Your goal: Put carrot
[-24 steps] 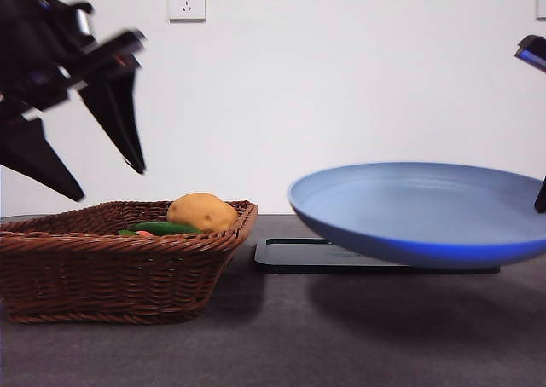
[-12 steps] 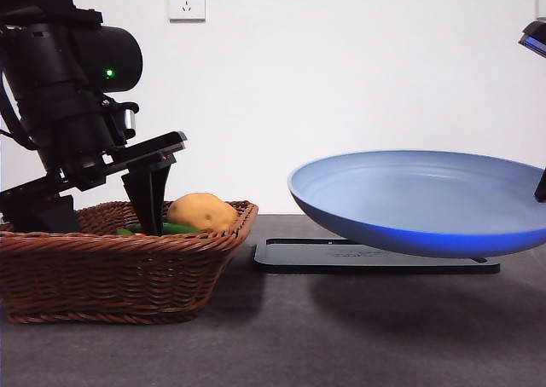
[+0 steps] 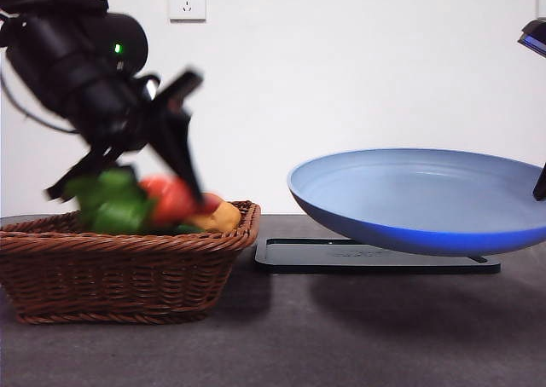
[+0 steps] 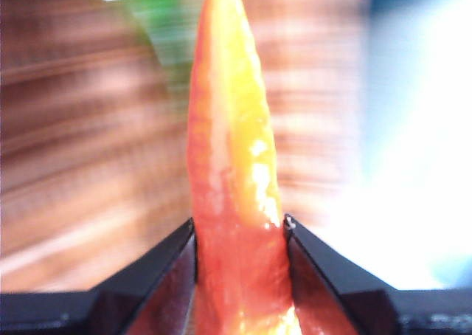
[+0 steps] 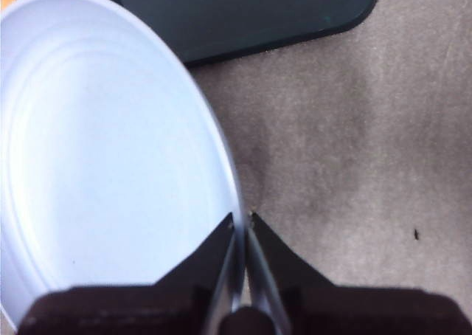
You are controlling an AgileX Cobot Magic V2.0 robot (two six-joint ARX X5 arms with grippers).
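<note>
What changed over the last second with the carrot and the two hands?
The left hand dropped into the basket, closed on the carrot and is now lifting it out above the rim, tilted and blurred with motion. The right hand stays clamped on the rim of the blue plate, held off the table and slightly higher than before. The potato is unmoved.

The carrot (image 4: 232, 173) looks smooth and glossy like plastic; the basket (image 3: 128, 268) is rough brown wicker; the blue plate (image 3: 426, 199) is smooth with a soft sheen; the bench (image 3: 341, 336) is matt grey.
</note>
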